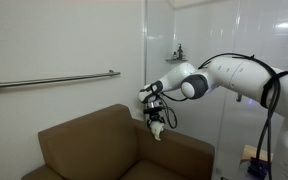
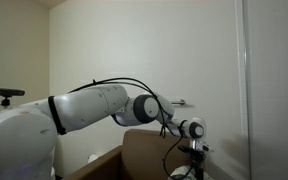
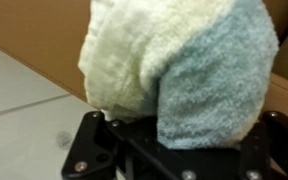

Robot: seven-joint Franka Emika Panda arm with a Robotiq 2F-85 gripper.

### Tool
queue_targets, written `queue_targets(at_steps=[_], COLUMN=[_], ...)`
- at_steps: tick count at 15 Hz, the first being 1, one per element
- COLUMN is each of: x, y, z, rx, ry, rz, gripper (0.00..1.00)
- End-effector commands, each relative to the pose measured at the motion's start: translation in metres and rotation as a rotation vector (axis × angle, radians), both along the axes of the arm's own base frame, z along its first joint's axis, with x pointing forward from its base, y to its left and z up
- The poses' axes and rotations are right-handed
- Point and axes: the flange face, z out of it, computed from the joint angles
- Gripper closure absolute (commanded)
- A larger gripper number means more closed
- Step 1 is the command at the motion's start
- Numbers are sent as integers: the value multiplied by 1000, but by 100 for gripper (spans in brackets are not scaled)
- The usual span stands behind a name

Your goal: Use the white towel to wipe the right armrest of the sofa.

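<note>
My gripper (image 1: 156, 120) hangs just above the right armrest (image 1: 179, 150) of the tan-brown sofa (image 1: 89, 140), close to the backrest. It is shut on the white towel (image 1: 158, 128), which dangles in a bunch below the fingers, over the inner end of the armrest. In the wrist view the white towel (image 3: 174, 70) fills most of the picture as a thick fold, pale cream on one side and light blue on the other, hiding the fingertips. In an exterior view the gripper (image 2: 192, 150) shows low at the picture's bottom edge, above the sofa (image 2: 144, 155); the towel partly shows there.
A metal grab rail (image 1: 49, 80) runs along the white wall behind the sofa. A glass partition (image 1: 224, 60) stands beside the armrest. Pale tiled floor (image 3: 24, 110) shows beside the sofa in the wrist view.
</note>
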Motion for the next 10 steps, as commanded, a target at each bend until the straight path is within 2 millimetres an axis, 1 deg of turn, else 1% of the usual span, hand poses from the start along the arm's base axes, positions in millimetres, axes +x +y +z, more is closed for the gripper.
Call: queue_targets(at_steps=[1, 4, 7, 10], x=[-35, -55, -75, -101], y=[-14, -19, -17, -16], z=[0, 2, 1, 1], rx=[59, 71, 96, 133], ry=[44, 60, 64, 82], rz=[21, -10, -38, -73], gripper=[91, 91, 91, 91])
